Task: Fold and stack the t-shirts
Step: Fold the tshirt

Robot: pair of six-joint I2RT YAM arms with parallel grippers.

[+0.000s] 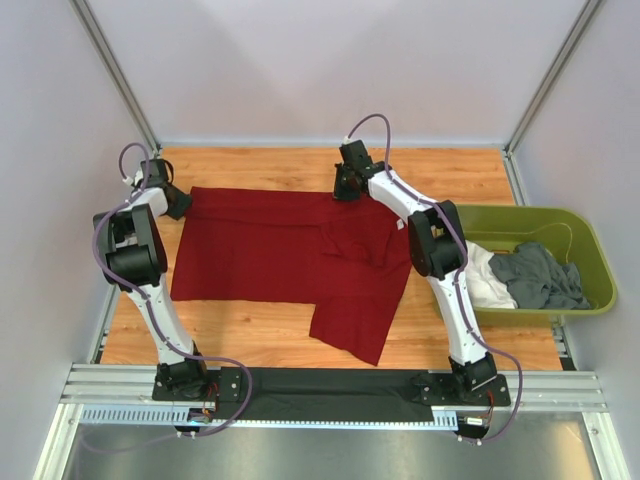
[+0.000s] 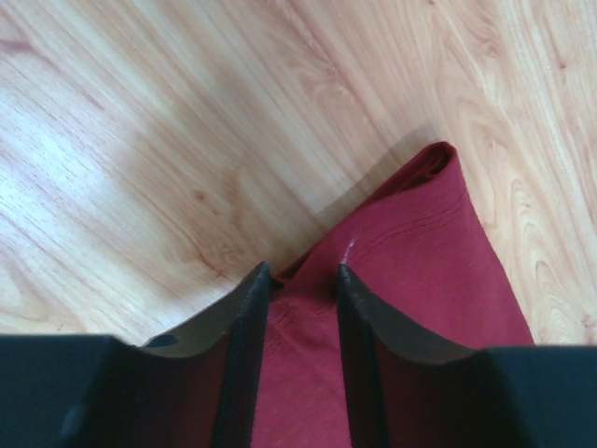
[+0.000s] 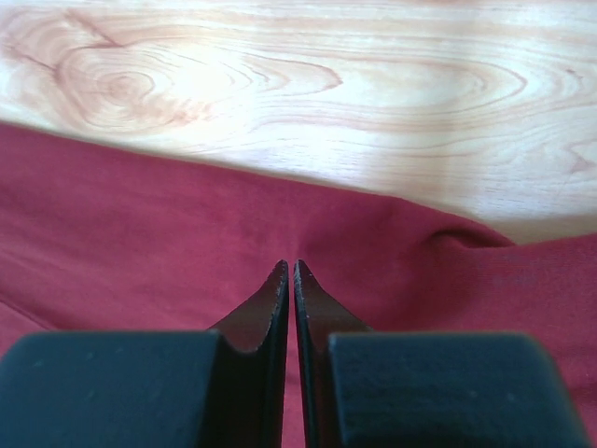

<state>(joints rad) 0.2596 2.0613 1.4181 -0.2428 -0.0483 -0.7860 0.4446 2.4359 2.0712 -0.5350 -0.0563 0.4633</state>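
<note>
While both arms stretch fwd from near edge, dark red t-shirt (image 1: 270, 250) lies spread mid-table (image 1: 450, 170). Olive tub (image 1: 590, 250) at rt holds crumpled white t-shirt (image 1: 490, 280) & grey t-shirt (image 1: 540, 275). Far-left corner: left gripper (image 2: 303, 271) part open, astride cloth. Far hem: right gripper (image 3: 287, 266) pinched shut on cloth.

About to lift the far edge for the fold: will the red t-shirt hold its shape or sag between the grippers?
Probably sag: the red t-shirt lies limp and flat, puckering beside the right gripper. It likely weighs little, so a thin pinch should carry it. On the smooth wooden table it may slide rather than snag.
</note>
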